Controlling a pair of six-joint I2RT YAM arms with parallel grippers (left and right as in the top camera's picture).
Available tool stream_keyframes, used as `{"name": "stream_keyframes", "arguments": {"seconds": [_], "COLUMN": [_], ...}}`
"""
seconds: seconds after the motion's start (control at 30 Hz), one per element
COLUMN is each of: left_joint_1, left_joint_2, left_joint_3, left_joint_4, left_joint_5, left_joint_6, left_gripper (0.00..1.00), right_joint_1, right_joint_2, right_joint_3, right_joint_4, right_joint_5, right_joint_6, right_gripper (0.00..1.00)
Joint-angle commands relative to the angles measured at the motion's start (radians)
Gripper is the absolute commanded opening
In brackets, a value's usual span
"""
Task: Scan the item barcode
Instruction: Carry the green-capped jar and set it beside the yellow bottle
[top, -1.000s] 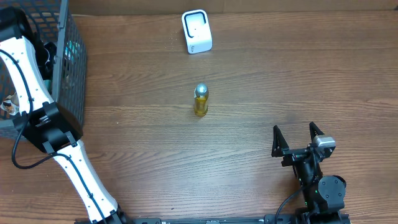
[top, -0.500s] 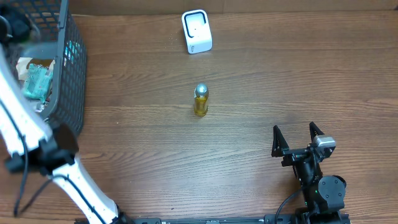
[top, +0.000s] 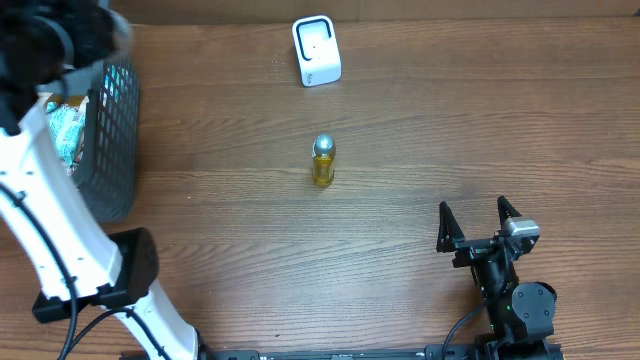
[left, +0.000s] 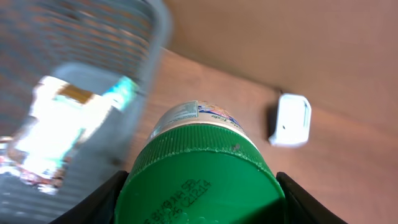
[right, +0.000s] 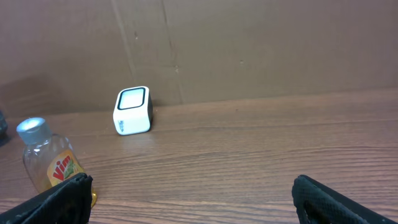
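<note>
Overhead view: the left gripper (top: 62, 38) shows only as a dark, motion-blurred mass in the top-left corner above the wire basket (top: 112, 150). Its jaw position and load cannot be read here. Compared with one second ago, the left arm has risen out of the basket. The yellow bottle (top: 322, 162), the white scanner (top: 316, 50) and the right gripper (top: 478, 222) have not moved. The basket holds a teal-and-white packet (top: 62, 128), partly hidden by the arm. The right gripper is held above the wooden table (top: 450, 120), jaws fully spread and empty. Left wrist view: the green-lidded jar (left: 199, 180) fills the lower frame and its base is cut off. The fingers (left: 102, 198) press on both sides of the lid, so the claw is roughly half open and clamped on the jar, which is held in the air between basket and scanner. Only a strip of the jar label is visible, and the basket and packet are blurred. Right wrist view: only the fingertips appear, at the bottom corners, wide apart with nothing between them. The bottle, labelled "Vim", is partly cut off at lower left, and the scanner stands upright by the back wall.
</note>
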Motion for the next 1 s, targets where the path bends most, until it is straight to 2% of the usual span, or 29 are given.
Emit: {"name": "stream_keyframes", "arguments": {"seconds": [0.0,0.1,0.23,0.43,0.67,0.97], "left_joint_1": [-0.109,-0.182,-0.257,-0.343,-0.450,-0.530], "left_joint_2": [0.013,0.021,0.022,0.022,0.022,0.022], "left_joint_3": [-0.031,-0.070,-0.132,-0.260,-0.492,-0.777], "left_joint_4": [0.003,0.003,0.003,0.003,0.016,0.173], "left_joint_5": [0.015,0.005,-0.082,-0.066,-0.105,-0.122], "left_joint_6": [0.066,0.077,0.076,0.077,0.076,0.041], "left_gripper": [0.41,0.41,0.42,0.42,0.42,0.41], "right_joint_1": [0.007,0.007,0.007,0.007,0.007,0.007], "right_joint_2": [-0.008,-0.008,-0.008,-0.008,-0.008,-0.008], "right_joint_3": [-0.011,-0.011,-0.011,-0.011,-0.011,-0.011], "right_joint_4": [0.005,0.005,0.005,0.005,0.005,0.005], "right_joint_5": [0.005,0.005,0.005,0.005,0.005,0.005], "right_joint_6": [-0.004,-0.004,-0.004,-0.004,-0.004,-0.004], "right_gripper": [1.00,1.00,1.00,1.00,1.00,1.00]}}
